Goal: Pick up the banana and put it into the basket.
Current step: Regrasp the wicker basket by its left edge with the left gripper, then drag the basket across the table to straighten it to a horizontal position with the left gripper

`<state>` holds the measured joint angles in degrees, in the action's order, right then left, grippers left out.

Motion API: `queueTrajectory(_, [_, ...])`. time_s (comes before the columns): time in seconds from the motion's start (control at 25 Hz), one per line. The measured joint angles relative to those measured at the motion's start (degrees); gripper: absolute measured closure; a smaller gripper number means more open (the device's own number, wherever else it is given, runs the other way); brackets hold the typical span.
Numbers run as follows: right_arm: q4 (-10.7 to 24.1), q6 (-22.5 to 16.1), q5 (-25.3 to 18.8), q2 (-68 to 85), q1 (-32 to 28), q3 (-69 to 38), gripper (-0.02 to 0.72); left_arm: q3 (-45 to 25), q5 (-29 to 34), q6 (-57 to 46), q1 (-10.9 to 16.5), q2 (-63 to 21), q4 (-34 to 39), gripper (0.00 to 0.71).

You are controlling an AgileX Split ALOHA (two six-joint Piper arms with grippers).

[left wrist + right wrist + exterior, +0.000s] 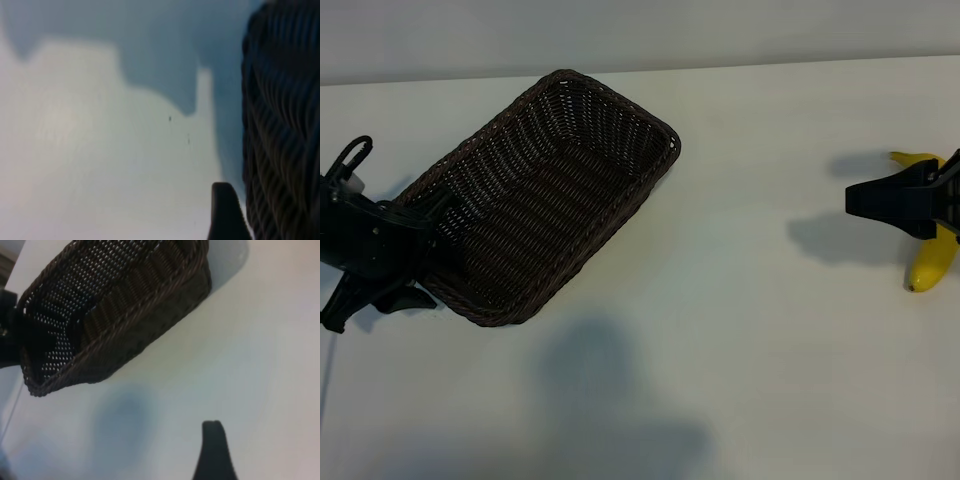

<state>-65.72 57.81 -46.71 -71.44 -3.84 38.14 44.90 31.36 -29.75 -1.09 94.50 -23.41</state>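
Observation:
The dark brown wicker basket (550, 195) stands slantwise at the table's left of centre, with nothing in it. The yellow banana (932, 262) lies at the far right edge, partly hidden under my right arm. My right gripper (855, 200) hovers just left of the banana, pointing toward the basket. It is open and holds nothing; one finger (214, 450) shows over bare table, with the basket (130, 315) farther off. My left gripper (422, 252) sits at the basket's left corner, open. Its one visible finger (226, 212) is just outside the basket wall (280, 140).
The white table (740, 330) stretches between the basket and the banana, crossed by soft shadows. A pale wall (640, 30) runs along the table's far edge. The left arm's dark body (12, 335) shows at the basket's left end.

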Motion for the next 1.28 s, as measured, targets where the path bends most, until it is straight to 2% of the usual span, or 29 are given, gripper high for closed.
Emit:
queueTrajectory(0.12, [0.0,0.0,0.0,0.0,0.0,0.0,0.182,0.0,-1.63,0.06,0.0,0.95,-0.6,0.251])
queueTrajectory(0.2, [0.0,0.0,0.0,0.0,0.0,0.0,0.182,0.0,-2.28,0.06,0.0,1.1,-0.67,0.291])
queueTrajectory(0.32, [0.0,0.0,0.0,0.0,0.0,0.0,0.182,0.0,-2.33,0.06,0.0,1.22,-0.67,0.419])
queueTrajectory(0.4, [-0.01,0.0,0.0,0.0,0.0,0.0,0.182,0.0,-2.33,0.05,0.0,1.22,-0.82,0.533])
queueTrajectory(0.44, [-0.01,0.0,0.0,0.0,0.0,0.0,0.182,0.0,-2.56,-0.02,0.0,1.22,-0.95,0.557])
queueTrajectory(0.76, [-0.06,0.0,0.0,0.0,0.0,0.0,0.182,0.02,-2.71,0.08,0.0,1.22,-1.4,0.555])
queueTrajectory(1.0, [-0.06,0.0,0.0,0.0,0.0,0.0,0.182,0.02,-2.41,3.31,0.0,1.22,-4.49,0.555])
queueTrajectory(1.28, [-0.06,0.0,0.0,0.0,0.0,0.0,0.182,3.32,1.84,10.56,0.0,1.35,-6.42,0.555])
